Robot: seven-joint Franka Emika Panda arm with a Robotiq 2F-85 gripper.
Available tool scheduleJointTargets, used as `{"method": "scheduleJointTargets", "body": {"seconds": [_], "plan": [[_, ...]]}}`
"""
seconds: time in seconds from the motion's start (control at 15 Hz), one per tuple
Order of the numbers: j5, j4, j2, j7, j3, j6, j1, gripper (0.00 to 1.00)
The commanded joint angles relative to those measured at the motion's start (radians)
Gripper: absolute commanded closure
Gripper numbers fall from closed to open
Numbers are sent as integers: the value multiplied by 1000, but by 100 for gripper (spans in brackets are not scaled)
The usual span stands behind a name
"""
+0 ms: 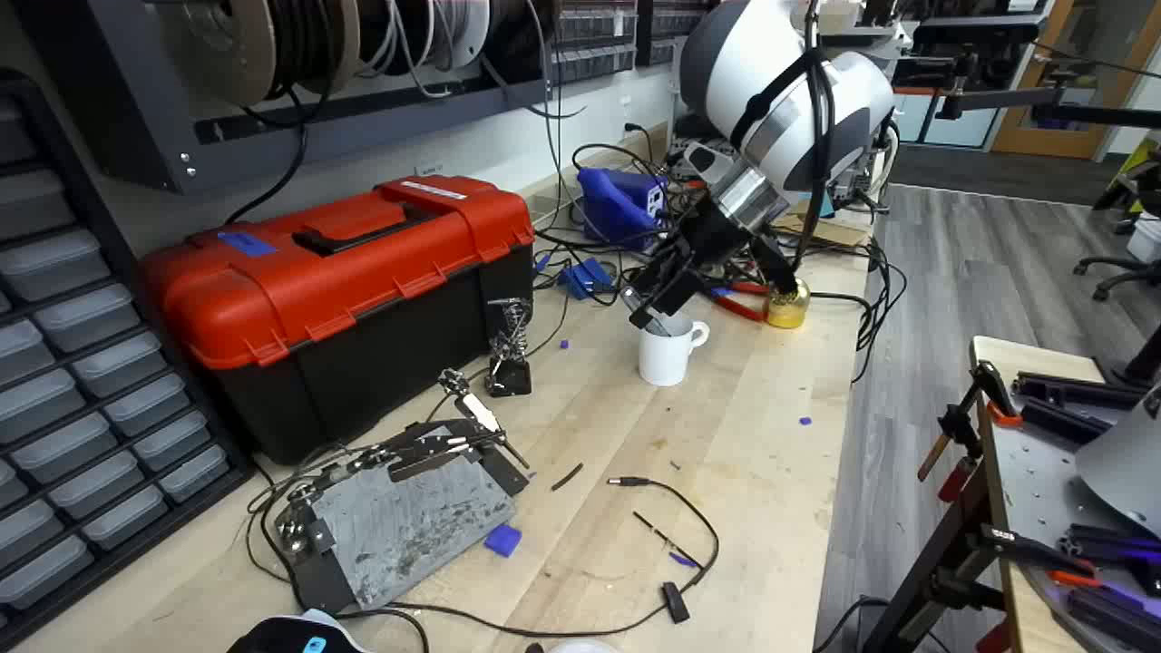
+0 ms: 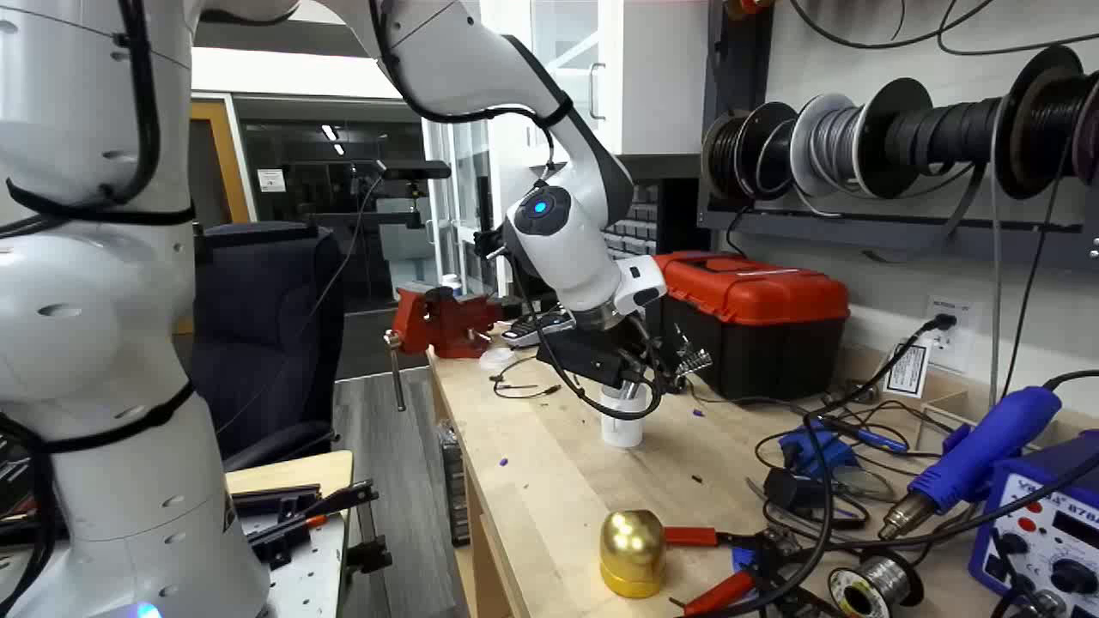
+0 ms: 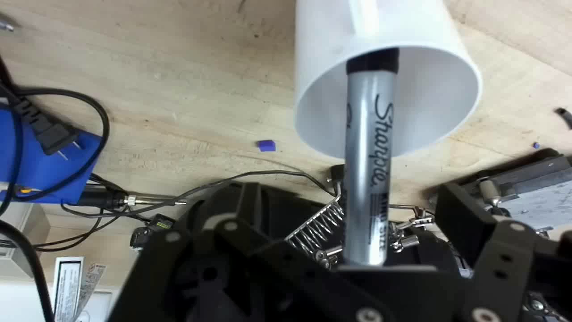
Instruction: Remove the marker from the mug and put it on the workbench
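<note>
marker: in the wrist view, is leaning in the mug.
gripper: fingers are standing apart astride the marker; the grasp is seemingly being awaited, clamping, then drawing out, being called for.
toolbox: in an exterior view, is standing left of the mug.
bench: in an exterior view, the mug is being borne upright.

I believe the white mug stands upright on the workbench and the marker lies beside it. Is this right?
Not entirely: the marker sits in the white mug, not beside it, as the wrist view shows. The mug does stand upright on the workbench.
</note>
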Motion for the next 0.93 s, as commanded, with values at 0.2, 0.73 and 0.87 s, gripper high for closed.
{"method": "scheduleJointTargets", "body": {"seconds": [0.2,0.73,0.87], "plan": [[0,0,0,0,0,0,0,0],[-9,5,-2,0,1,2,0,0],[-28,13,-4,-2,3,4,3,0]]}}
